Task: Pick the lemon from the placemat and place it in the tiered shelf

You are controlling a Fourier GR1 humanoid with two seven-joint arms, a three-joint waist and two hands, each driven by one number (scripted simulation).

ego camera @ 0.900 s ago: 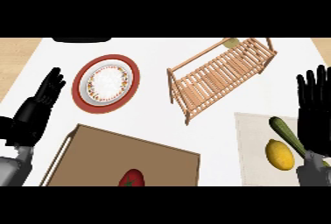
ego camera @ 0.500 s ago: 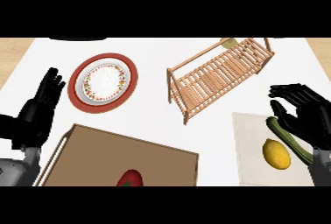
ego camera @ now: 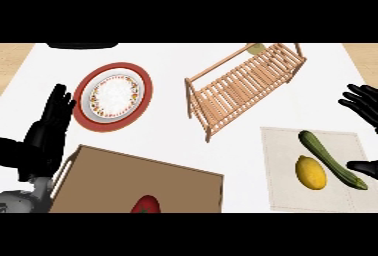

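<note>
Lemon (ego camera: 311, 172): smooth yellow oval; it lies on the placemat (ego camera: 284, 150), near the middle, untouched by either hand. Placemat: flat pale beige rectangle with a fine woven look; located at the right of the white counter (ego camera: 170, 60). Zucchini (ego camera: 330, 158): long, dark green, glossy; it lies diagonally on the same mat, just beside the lemon on its right.

Tiered shelf (ego camera: 244, 87): light wood, built of thin parallel slats in an open frame; it stands at an angle above the mat, well apart from the lemon. Plate (ego camera: 114, 96): round, white centre with a speckled pattern, broad red rim; positioned at upper left. Brown box (ego camera: 140, 175): flat, rectangular, matte; a red rounded item (ego camera: 145, 204) shows at its lower edge.

Right hand (ego camera: 363, 105): at the right edge, palm out of view; fingers spread above the mat, thumb low beside the zucchini; contact with it cannot be told; the hand is open and holds nothing. Left hand (ego camera: 48, 135): at the left edge beside the box; fingers straight, pointing up; open, resting.
</note>
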